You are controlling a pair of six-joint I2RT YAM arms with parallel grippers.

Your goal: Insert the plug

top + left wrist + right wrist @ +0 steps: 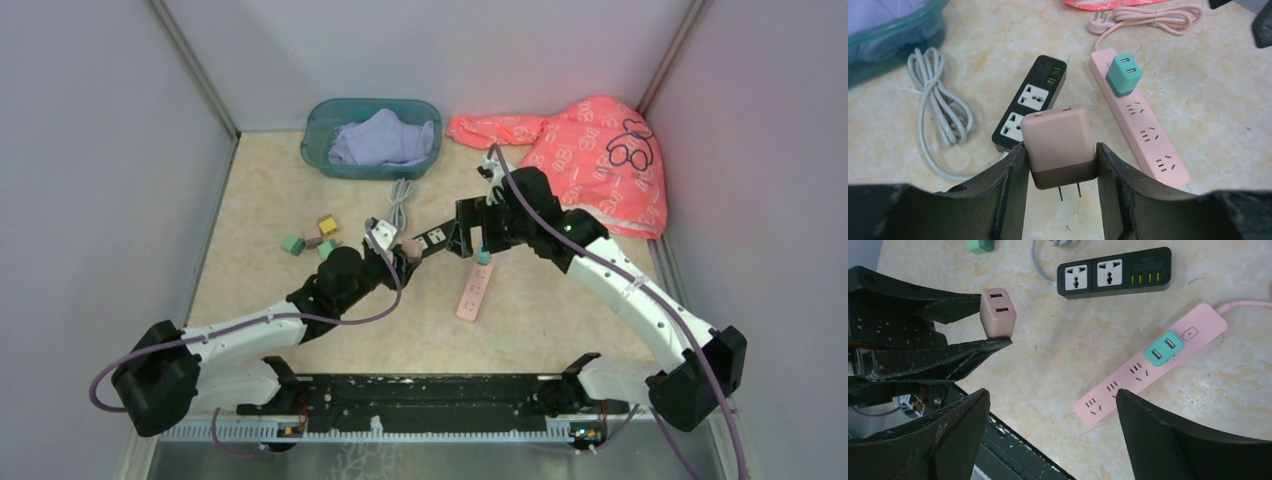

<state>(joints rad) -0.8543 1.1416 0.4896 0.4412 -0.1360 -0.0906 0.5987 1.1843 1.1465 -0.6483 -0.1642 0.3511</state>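
1. you are in the handover step. the plug [1055,135] is gripped and held above the bench [1208,100], not yet in any socket.
2. your left tool [1059,155] is closed to a narrow gap on the plug. one finger presses each side of its pinkish-brown body.
3. the two flat prongs [1069,191] stick out bare below the grip. the usb face points the other way, toward the right wrist camera.
4. the black power strip [1030,105] lies just ahead of the left tool, past the plug. the pink power strip [1143,130] lies ahead and to the tool's right.
5. a teal adapter [1123,75] already sits in the pink strip's far socket. the three sockets nearer the left tool look free.
6. the task does not say which strip is meant. i judge the free pink sockets the likelier match for two flat prongs.
7. your next move calls for passing the plug to the right tool, which closes on it before the left opens. then turn the prongs square to the slots, centre them over one socket and press straight down.
8. your right tool [1052,395] has its jaws wide apart and holds nothing. it hangs above the pink strip's cord end and touches nothing.
9. the strip may slide under the push, so you could use the left tool to steady it.
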